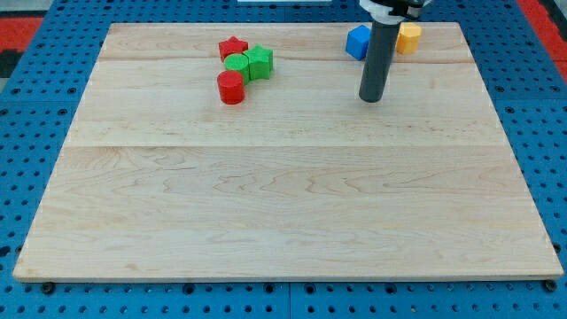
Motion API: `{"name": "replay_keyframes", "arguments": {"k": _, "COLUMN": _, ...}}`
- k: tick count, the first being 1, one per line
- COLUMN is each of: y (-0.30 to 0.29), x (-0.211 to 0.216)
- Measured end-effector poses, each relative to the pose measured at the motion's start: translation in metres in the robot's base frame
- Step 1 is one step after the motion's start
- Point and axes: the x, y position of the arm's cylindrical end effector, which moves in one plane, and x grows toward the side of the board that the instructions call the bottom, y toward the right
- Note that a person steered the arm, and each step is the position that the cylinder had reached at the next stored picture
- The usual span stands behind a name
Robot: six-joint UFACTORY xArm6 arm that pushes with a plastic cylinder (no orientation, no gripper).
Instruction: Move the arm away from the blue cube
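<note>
My rod comes down from the view's top and my tip (pixel 370 98) rests on the wooden board (pixel 283 195), well below the blue blocks and apart from them. A blue cube (pixel 357 42) shows to the rod's left near the view's top right. The rod hides the second blue block behind it. A yellow block (pixel 408 37) shows to the rod's right; another yellow block is hidden by the rod.
A red star (pixel 233 47), a green cylinder (pixel 236 64), a green star-shaped block (pixel 260 61) and a red cylinder (pixel 230 87) cluster at the view's top, left of centre. A blue pegboard (pixel 27 177) surrounds the board.
</note>
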Motion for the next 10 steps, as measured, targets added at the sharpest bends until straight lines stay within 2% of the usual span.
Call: {"name": "replay_keyframes", "arguments": {"k": 10, "y": -0.035, "x": 0.0}}
